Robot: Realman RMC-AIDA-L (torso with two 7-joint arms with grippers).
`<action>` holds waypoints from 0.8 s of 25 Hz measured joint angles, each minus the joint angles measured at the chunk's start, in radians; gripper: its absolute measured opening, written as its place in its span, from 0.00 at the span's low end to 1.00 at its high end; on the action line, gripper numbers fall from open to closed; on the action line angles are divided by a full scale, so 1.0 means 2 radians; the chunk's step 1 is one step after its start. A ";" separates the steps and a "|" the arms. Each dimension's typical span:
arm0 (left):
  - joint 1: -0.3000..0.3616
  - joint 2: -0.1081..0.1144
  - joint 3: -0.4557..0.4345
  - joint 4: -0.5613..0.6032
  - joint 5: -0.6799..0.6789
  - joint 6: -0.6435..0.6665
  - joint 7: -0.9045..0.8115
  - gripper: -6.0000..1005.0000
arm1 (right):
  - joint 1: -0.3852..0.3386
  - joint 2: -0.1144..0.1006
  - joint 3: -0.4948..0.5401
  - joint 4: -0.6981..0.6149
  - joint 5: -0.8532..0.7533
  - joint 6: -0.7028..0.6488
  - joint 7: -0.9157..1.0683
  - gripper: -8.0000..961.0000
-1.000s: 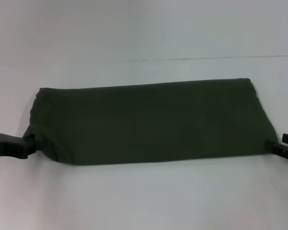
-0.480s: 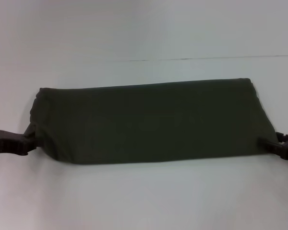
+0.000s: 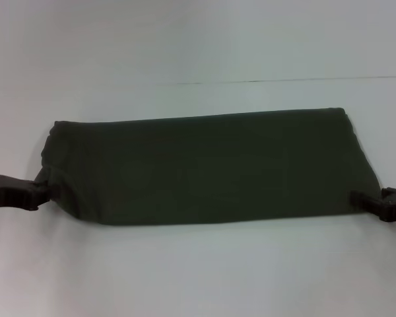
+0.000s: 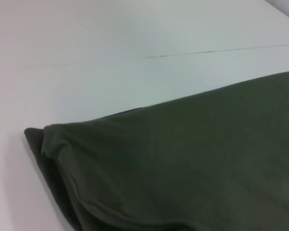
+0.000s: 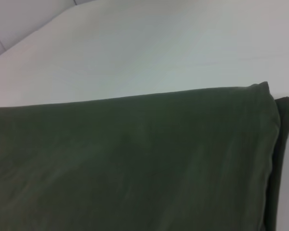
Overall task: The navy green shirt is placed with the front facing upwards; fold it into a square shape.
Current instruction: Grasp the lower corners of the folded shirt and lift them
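The navy green shirt (image 3: 204,168) lies on the white table as a long folded band running left to right, with a plain olive face up and no lettering showing. My left gripper (image 3: 45,191) is low at the band's near left corner and touches the cloth. My right gripper (image 3: 356,198) reaches into the near right corner. The left wrist view shows the shirt's layered left end (image 4: 183,163) from close up. The right wrist view shows the shirt's right end (image 5: 135,163), where a lower layer sticks out at the edge.
The white table (image 3: 198,277) extends in front of and behind the shirt. A thin dark seam line (image 3: 284,80) crosses the table behind the shirt.
My right gripper has moved left, from just off the band's near right corner onto it. My left gripper rose slightly at the left corner. The shirt's outline is unchanged.
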 joint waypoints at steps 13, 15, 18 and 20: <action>0.001 -0.002 0.000 -0.003 0.000 0.002 0.032 0.04 | -0.005 0.000 0.001 -0.003 -0.001 0.002 -0.001 0.19; 0.004 -0.002 -0.001 -0.004 0.000 0.005 0.044 0.04 | -0.008 0.001 0.003 -0.004 0.000 -0.002 -0.007 0.11; 0.014 -0.001 -0.007 -0.004 -0.007 0.015 0.067 0.04 | -0.018 0.003 0.003 -0.011 0.001 -0.017 -0.019 0.02; 0.021 0.000 -0.015 -0.005 -0.013 0.031 0.087 0.04 | -0.027 0.004 0.004 -0.015 0.003 -0.037 -0.032 0.02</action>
